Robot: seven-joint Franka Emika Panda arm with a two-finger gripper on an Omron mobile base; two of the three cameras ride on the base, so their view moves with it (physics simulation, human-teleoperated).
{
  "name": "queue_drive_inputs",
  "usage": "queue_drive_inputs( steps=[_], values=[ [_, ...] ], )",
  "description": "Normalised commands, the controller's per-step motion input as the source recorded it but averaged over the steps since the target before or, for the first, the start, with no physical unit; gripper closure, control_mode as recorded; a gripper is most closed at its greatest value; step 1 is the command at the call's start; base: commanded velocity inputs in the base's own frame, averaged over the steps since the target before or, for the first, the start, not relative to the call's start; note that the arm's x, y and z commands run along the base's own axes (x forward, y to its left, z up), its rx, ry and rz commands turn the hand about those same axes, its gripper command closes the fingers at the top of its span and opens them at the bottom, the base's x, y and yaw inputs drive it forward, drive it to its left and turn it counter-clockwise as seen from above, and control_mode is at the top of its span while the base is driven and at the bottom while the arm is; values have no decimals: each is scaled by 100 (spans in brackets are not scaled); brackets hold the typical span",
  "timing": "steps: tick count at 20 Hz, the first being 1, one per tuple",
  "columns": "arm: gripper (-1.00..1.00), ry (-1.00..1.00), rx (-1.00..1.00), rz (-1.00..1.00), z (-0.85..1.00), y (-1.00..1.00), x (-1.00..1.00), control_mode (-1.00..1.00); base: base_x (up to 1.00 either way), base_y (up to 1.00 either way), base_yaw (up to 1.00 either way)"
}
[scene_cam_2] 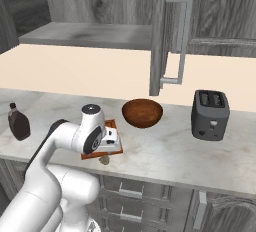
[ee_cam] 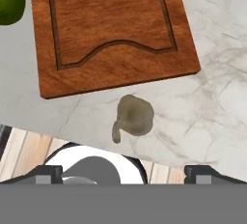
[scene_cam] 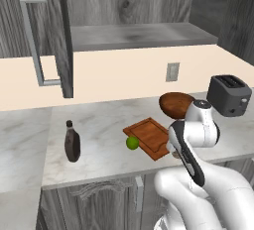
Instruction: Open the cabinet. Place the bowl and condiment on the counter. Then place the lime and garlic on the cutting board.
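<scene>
- Claw (ee_cam: 123, 174) is hanging above the worktop's (ee_cam: 217, 97) front edge, pointing down; its tips are sitting wide apart at the bottom corners of the hand view, gripping nothing.
- Garlic (ee_cam: 132, 117) is lying on the worktop between the tips, just off the cutting board's (ee_cam: 111, 25) near edge, not on it. Also showing below the board in the right base view (scene_cam_2: 104, 160).
- Lime (scene_cam: 132, 143) is resting on the worktop against the board's left corner (scene_cam: 151, 136), off the board as far as I can tell.
- Bowl (scene_cam_2: 142, 113) is sitting upright on the worktop behind the board, near the toaster (scene_cam_2: 210, 114).
- Condiment (scene_cam: 72, 142) is standing upright on the worktop, well left of the board.
- Cabinet door (scene_cam: 63, 35) is standing open, its shelf (scene_cam: 139, 35) showing.
</scene>
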Motion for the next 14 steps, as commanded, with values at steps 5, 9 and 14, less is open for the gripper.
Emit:
queue_drive_inputs(
  steps=[5, 9, 14],
  values=[
    [-100, 0, 0, 0, -24, 0, 2, -100, 0, 0, 0],
    [-100, 0, 0, 0, -30, 0, 0, -100, 0, 0, 0],
    [-100, 0, 0, 0, -35, 3, 0, -100, 0, 0, 0]
  ],
)
